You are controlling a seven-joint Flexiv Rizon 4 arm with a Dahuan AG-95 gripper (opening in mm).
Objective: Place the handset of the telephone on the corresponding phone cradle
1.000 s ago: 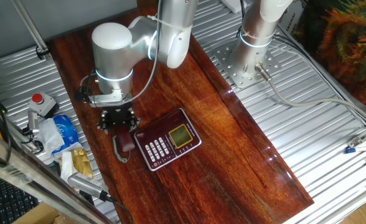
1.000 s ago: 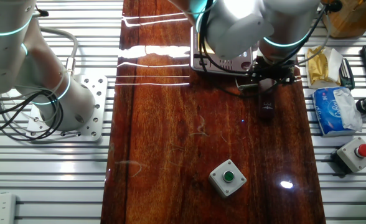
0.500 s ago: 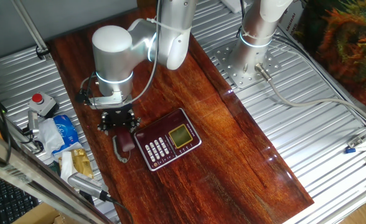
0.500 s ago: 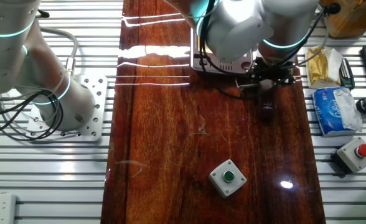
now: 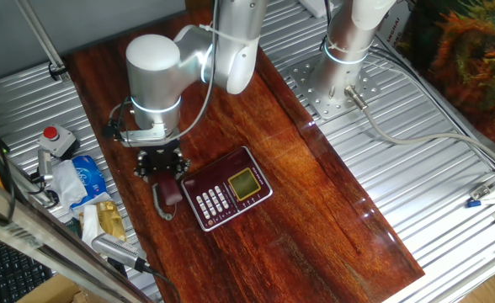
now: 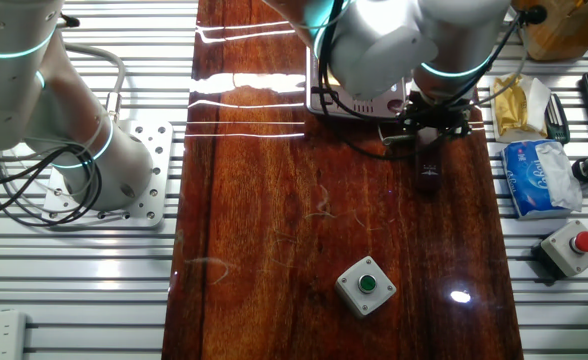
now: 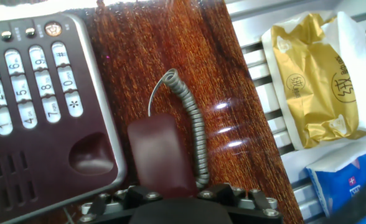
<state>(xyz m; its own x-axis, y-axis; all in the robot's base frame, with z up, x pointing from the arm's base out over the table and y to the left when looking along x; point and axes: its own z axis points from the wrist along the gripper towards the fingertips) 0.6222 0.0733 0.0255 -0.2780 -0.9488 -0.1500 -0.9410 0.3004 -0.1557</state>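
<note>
White keypad buttons [image 7: 30, 81] show digits, star, hash.

handset [image 7: 157, 152]: maroon, flat on table | beside telephone [image 5: 227, 189] | cradle [image 7: 93, 154] empty

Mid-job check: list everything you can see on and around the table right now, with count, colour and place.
handset: 1, dark maroon, on the wood beside the telephone, under the gripper
curly cord: 1, grey, alongside the handset
telephone: 1, dark maroon with white keys and a yellow-green display, mid-table
phone cradle: 1, maroon recess beside the keypad, empty
green button box: 1, grey with green button, on the wood
red button box: 1, grey with red button, off the wood
gold packet: 1, gold, on the metal slats
tissue pack: 1, blue and white, beside the gold packet
table: 1, dark red wood
gripper: 1, black, low over the handset; jaw state unclear
</note>
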